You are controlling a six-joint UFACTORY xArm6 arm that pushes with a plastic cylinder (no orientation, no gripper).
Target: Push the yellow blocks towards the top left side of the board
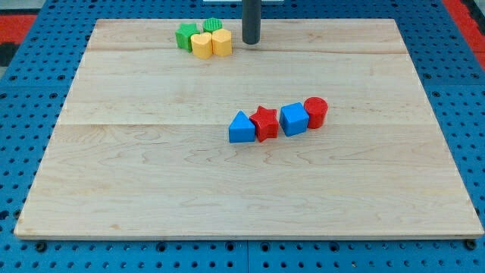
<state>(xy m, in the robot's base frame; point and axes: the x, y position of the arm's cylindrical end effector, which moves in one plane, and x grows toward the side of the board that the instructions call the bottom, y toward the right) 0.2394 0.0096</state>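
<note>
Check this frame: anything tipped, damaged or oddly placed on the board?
Nothing stands out. Two yellow blocks and two green blocks cluster at the view's top, my tip just right of them. Blue and red blocks line up mid-board.

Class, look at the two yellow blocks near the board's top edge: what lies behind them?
Behind the two yellow blocks sit two green blocks, the view's-right one partly hidden. My tip stands to their right.
</note>
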